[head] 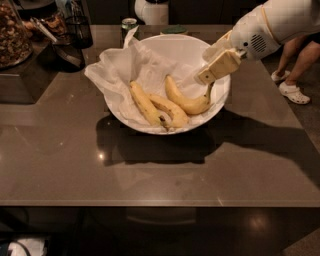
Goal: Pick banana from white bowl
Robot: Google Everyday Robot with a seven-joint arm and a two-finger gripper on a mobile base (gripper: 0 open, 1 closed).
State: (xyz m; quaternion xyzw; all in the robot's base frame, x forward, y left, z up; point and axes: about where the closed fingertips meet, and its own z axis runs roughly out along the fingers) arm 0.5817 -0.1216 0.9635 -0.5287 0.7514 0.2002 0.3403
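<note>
The white bowl (220, 102) stands in the middle of the dark table, lined with crumpled white paper. Three bananas lie in it. The banana (186, 102) is the thick, strongly curved one on the right, and its long thin stem rises at the bowl's right side. My gripper (205, 79) reaches in from the upper right over the bowl's right rim, its lower end right at the top of that stem. A straighter slim banana (144, 104) and a shorter stubby one (170, 111) lie to the left of it.
A green-topped can (129, 23) and a white appliance (151, 11) stand behind the bowl. A black wire basket (77, 27) and a jar of nuts (14, 35) are at the far left. A person's legs and white shoe (292, 92) are at the right.
</note>
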